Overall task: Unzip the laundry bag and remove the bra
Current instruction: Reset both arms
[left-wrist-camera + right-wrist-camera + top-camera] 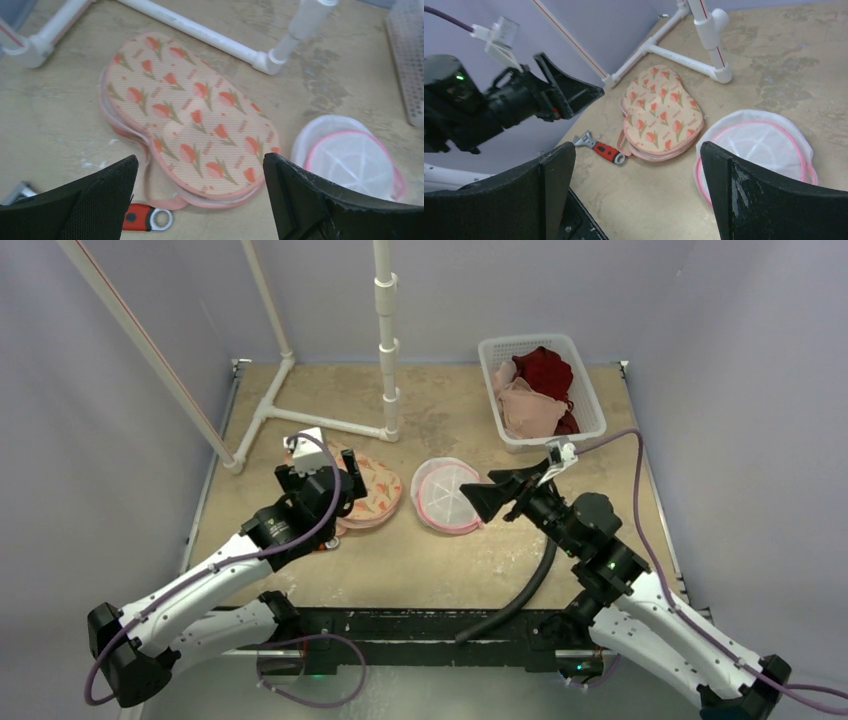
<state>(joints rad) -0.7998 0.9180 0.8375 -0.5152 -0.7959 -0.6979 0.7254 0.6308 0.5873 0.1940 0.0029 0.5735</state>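
A tulip-print pouch lay flat on the table (pixel 430 570), at the left, just beside the round mesh laundry bag (pixel 447 494) in the middle. From that we could not judge the task done, and we could not make out the zip. The left gripper (pixel 200 160) hovered over the tulip-print pouch, jaws spread wide and empty. The right gripper (pixel 638 147) pointed left toward the bag from its right side, likewise released, gripping nothing.
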